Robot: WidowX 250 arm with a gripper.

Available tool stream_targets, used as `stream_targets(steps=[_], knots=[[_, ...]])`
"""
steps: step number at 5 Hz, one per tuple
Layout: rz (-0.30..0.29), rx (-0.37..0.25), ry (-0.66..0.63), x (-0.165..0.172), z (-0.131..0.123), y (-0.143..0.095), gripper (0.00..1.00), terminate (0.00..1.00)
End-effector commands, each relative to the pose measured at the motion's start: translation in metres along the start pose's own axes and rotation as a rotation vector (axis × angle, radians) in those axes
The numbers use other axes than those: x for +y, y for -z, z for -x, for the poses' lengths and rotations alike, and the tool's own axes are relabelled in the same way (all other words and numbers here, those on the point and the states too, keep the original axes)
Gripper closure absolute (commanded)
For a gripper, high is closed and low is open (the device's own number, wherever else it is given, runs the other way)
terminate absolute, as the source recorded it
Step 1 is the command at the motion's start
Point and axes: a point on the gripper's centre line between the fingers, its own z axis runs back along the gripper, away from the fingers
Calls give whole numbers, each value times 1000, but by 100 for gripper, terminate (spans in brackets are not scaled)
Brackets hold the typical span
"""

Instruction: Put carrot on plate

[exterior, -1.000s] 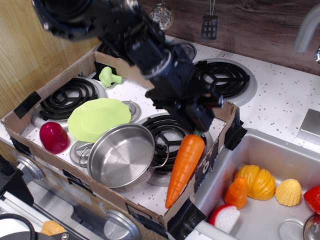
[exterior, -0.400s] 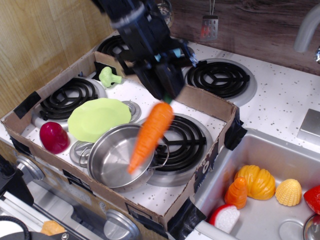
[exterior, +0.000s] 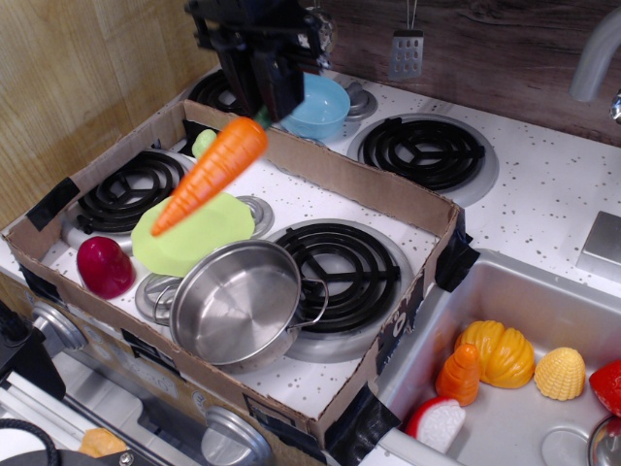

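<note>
A: Item 1, gripper [exterior: 264, 109]?
B: Black, at top centre, fingers pinched on the green stem end of the carrot [exterior: 210, 174].

A: Item 2, carrot position?
B: Held in the air, tilted, tip pointing down-left. In the picture it overlaps the upper part of the plate [exterior: 189, 236]; whether it touches the plate cannot be told.

A: Item 3, plate?
B: Lime green, lying flat inside the cardboard tray [exterior: 369, 184] on the stove, between 2 burners.

A: Other stock in the tray?
B: 1 steel pot [exterior: 236, 303] just beside the plate toward the front, 1 dark red vegetable [exterior: 105, 266] at the left, 1 small green piece [exterior: 202, 143] partly hidden behind the carrot.

A: Outside the tray?
B: 1 light blue bowl [exterior: 324, 107] behind the tray wall, next to the gripper. The sink [exterior: 505, 291] at right holds several toy foods, among them 1 stubby orange vegetable [exterior: 461, 375].
</note>
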Motion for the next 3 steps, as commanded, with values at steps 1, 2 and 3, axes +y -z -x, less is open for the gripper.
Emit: stream_targets(steps=[1,2,3], knots=[[-64,-82,169,10,-21,9,100,0],[-71,-134,188,10,-28,27,100,0],[-116,-173,210,16,-29,43,100,0]])
